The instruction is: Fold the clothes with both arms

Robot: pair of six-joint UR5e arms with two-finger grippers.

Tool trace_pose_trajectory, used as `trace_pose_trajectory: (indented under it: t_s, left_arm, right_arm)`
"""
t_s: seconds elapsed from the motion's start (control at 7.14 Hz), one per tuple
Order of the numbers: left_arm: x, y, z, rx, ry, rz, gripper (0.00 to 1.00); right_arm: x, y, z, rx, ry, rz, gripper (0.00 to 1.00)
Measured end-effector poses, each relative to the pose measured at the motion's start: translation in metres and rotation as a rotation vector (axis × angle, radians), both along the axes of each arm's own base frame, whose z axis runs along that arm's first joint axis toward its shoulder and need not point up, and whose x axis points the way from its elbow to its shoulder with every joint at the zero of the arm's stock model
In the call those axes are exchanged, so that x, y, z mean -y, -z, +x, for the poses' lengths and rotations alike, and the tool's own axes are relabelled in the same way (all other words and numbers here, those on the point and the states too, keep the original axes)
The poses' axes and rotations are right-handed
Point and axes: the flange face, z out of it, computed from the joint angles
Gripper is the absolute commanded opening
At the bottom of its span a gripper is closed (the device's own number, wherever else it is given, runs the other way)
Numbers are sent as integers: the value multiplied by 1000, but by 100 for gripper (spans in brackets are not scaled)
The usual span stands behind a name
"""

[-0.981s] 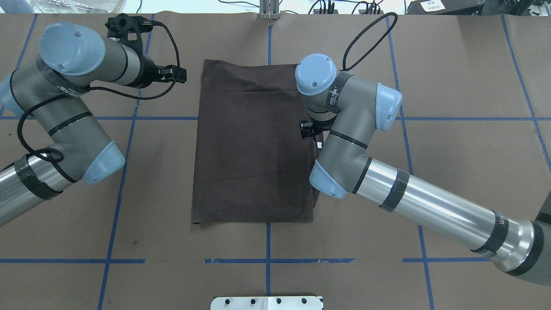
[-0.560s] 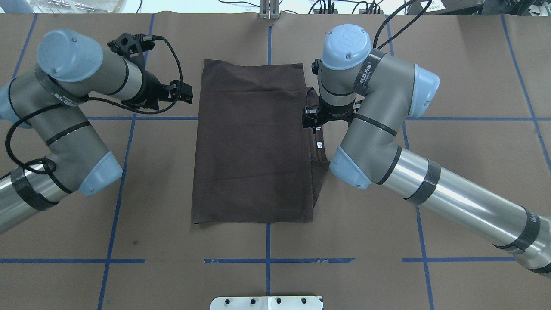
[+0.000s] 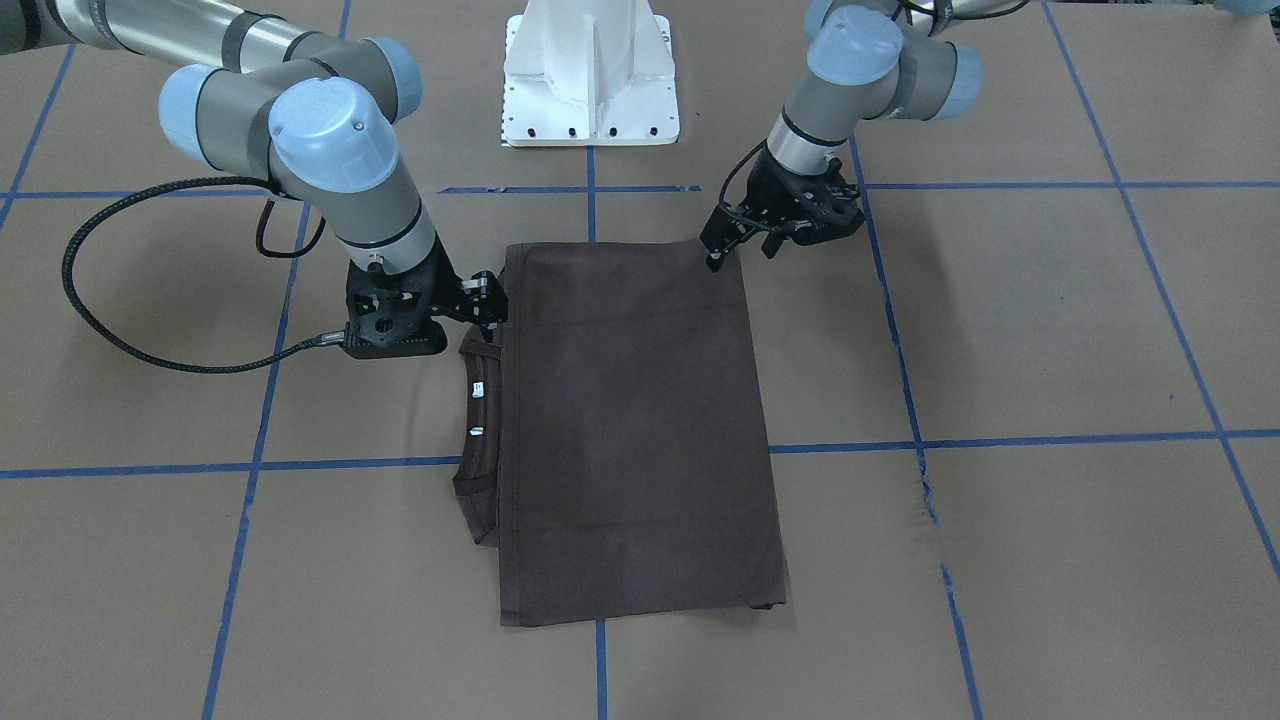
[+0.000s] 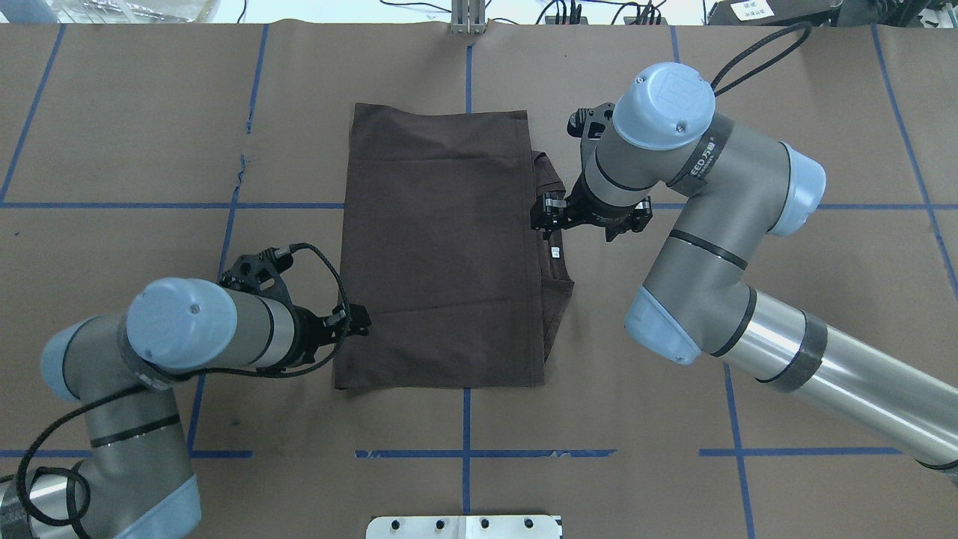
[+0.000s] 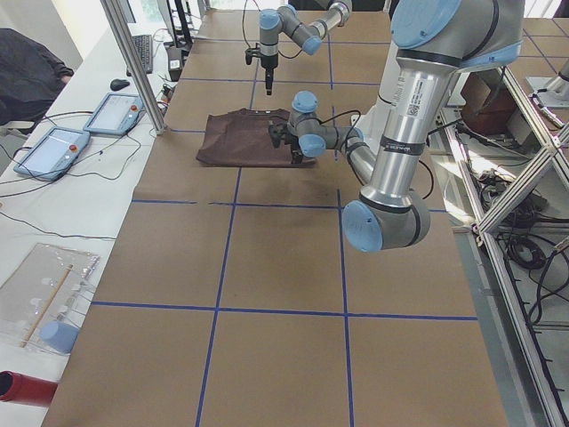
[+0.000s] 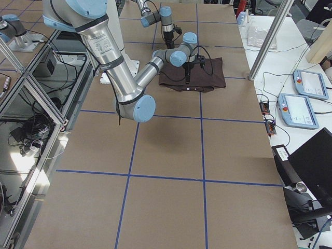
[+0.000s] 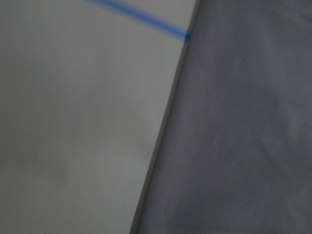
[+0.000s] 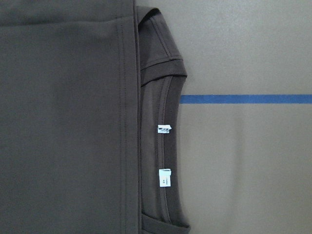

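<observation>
The clothes are one dark brown T-shirt (image 4: 438,247), folded into a tall rectangle and lying flat on the brown paper. It also shows in the front view as the same T-shirt (image 3: 630,420). Its ribbed collar (image 8: 163,146) with two white tags (image 8: 164,128) sticks out along the right edge. My left gripper (image 4: 361,320) hovers at the shirt's left edge near the near corner, open and holding nothing. In the front view the left gripper (image 3: 742,256) sits by that corner. My right gripper (image 4: 545,217) hangs open just above the collar side, also seen as the right gripper (image 3: 488,300).
The white base pedestal (image 3: 590,90) stands at the robot's side of the table. Blue tape lines (image 4: 464,453) grid the paper. Off the far table edge are tablets (image 5: 49,151) and an aluminium post (image 5: 133,62).
The left arm has swung from beside the shirt's far left corner to its near left corner. The right arm has risen a little.
</observation>
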Motion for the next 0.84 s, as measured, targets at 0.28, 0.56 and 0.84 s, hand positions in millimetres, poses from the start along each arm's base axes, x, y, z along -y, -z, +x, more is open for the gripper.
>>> trace_pose_trajectory:
  t_s: [0.28, 0.56, 0.84]
  left_arm:
    - [-27, -1, 18, 0, 20, -48, 83]
    - [-31, -2, 21, 1, 25, -57, 79]
    - [-31, -4, 23, 9, 26, -62, 76]
  right_arm:
    - [-4, 2, -1, 23, -9, -2, 100]
    - [-5, 3, -2, 25, -9, -3, 100]
    - [-5, 2, -3, 23, -9, -4, 100]
